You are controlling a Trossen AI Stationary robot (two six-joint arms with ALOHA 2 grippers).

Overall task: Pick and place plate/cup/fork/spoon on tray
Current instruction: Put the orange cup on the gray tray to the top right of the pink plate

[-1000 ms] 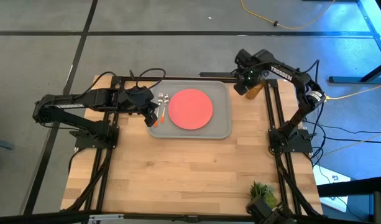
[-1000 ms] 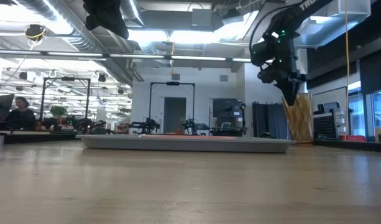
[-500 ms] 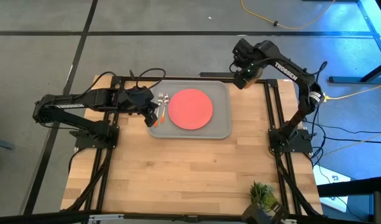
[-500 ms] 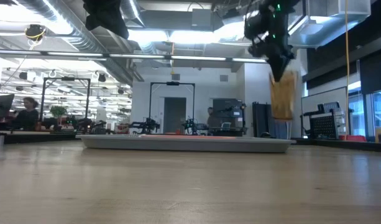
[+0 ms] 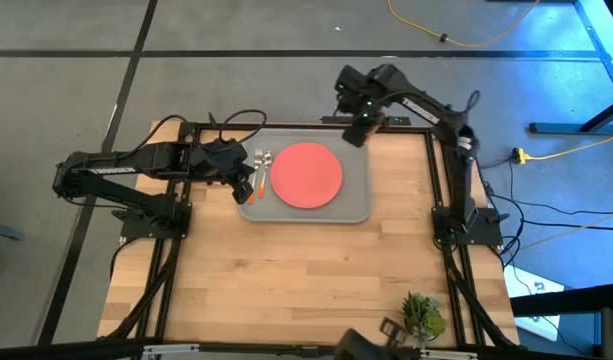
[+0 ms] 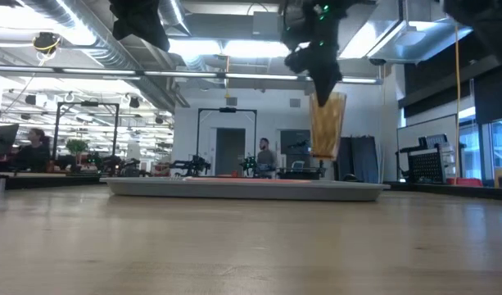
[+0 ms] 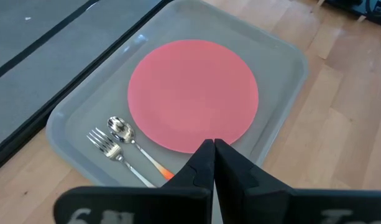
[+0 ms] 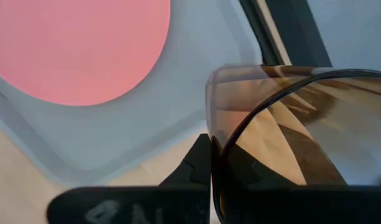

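Wooden table [image 5: 286, 270] | right fingers [image 6: 323, 82] pinching cup [image 6: 327, 124] above tray [image 5: 358, 205] | left fingers [image 7: 213, 163] pressed together

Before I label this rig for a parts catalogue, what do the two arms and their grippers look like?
Both arms are dark, near-black and slim-jointed, mounted on black frames at the table's edges. The left gripper has two dark tapered fingers; pale characters show on its body below them. The right gripper carries small green lights, and its fingers are equally dark. Black cables loop near the left arm's wrist; a black cable runs along the right arm.
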